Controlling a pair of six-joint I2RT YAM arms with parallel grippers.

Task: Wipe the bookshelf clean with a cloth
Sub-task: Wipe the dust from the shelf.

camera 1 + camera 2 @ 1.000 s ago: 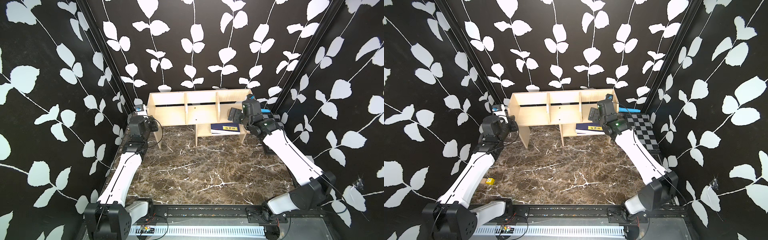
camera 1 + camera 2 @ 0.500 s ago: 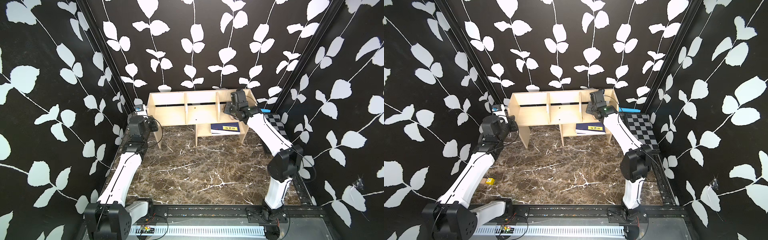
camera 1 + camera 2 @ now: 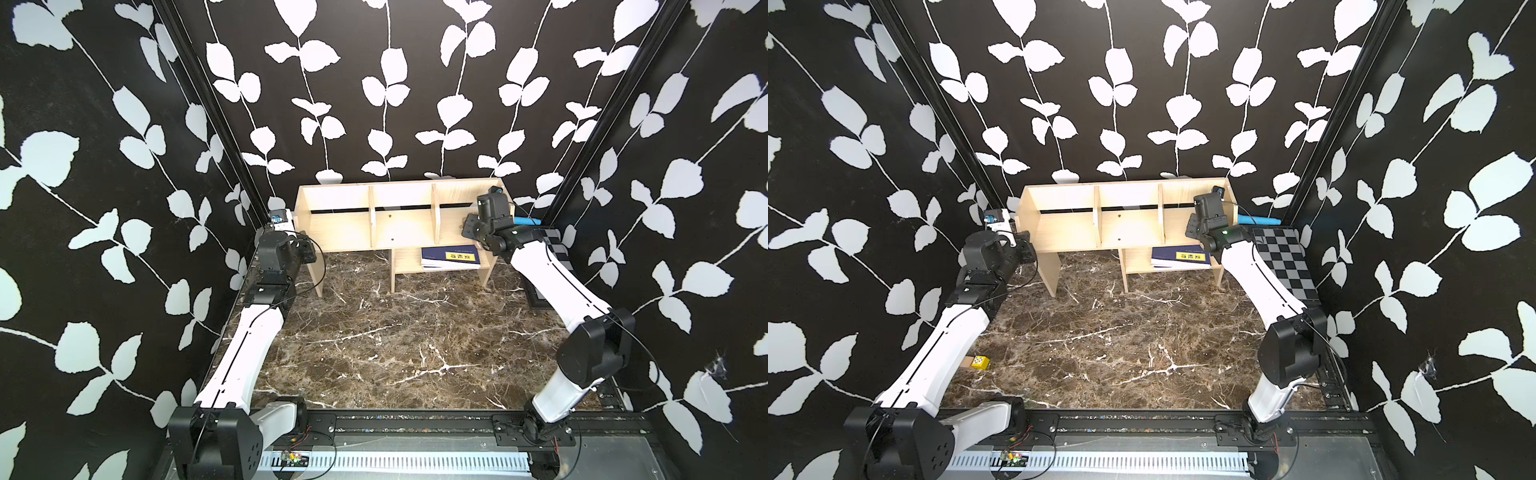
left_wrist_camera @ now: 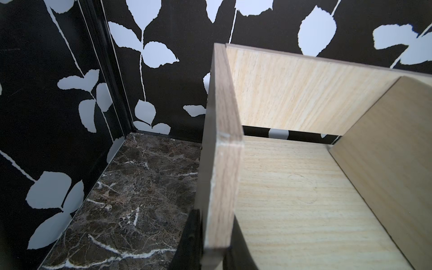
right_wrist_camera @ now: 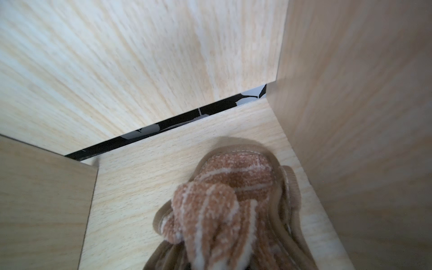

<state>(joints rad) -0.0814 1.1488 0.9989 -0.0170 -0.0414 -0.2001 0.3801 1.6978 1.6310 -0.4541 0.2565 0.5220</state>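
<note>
The light-wood bookshelf stands at the back of the marble table. My left gripper is shut on its left side panel, one black finger on each face. My right gripper reaches into the right upper compartment. In the right wrist view, the pinkish-brown cloth with cream stripes is bunched up and pressed on the compartment floor. It covers the fingers that are shut on it. In both top views the wrist hides the cloth.
A dark blue book with a yellow label lies on the small lower shelf. A black-and-grey chequered board and a blue tube lie right of the shelf. A small yellow cube sits by the left arm.
The right arm's elbow swung up and inward, then back out to the right, while its wrist stayed at the right compartment. The left arm has not moved.
</note>
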